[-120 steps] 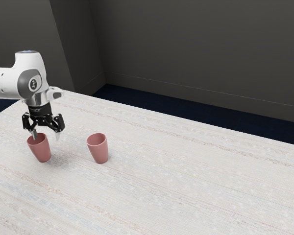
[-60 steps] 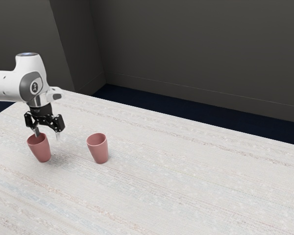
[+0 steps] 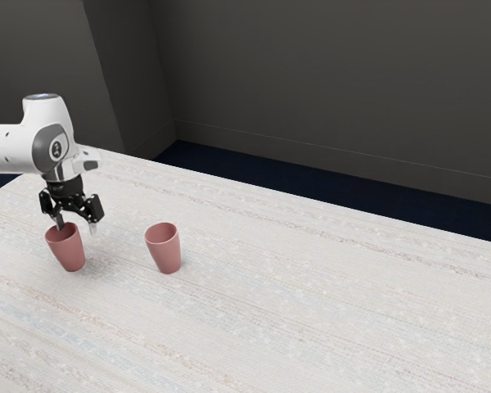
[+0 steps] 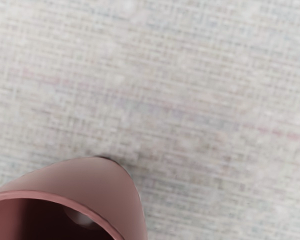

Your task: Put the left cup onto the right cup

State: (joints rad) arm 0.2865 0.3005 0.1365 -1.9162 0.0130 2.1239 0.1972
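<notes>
You see the left cup [image 3: 65, 247] and the right cup [image 3: 163, 249] as smooth, matt, dusty-pink shells, like plastic or unglazed ceramic. The table [image 3: 327, 295] looks pale and dull, with fine streaks; close up in the wrist view it reads as a cloth-like cross-weave. Your arm [image 3: 33, 143] has a smooth white casing with a soft sheen, and the gripper [image 3: 75, 227] is matt black.

A pale, woven-textured tabletop [image 3: 327, 303] with faint pink and blue streaks spread beneath the gripper [image 3: 75, 228] and far out to either side of it. Behind the gripper, past the tabletop's far edge, lay a strip of dark blue floor [image 3: 352, 190]. Plain dark grey walls [image 3: 327, 74] rose above it under dim, even light.
</notes>
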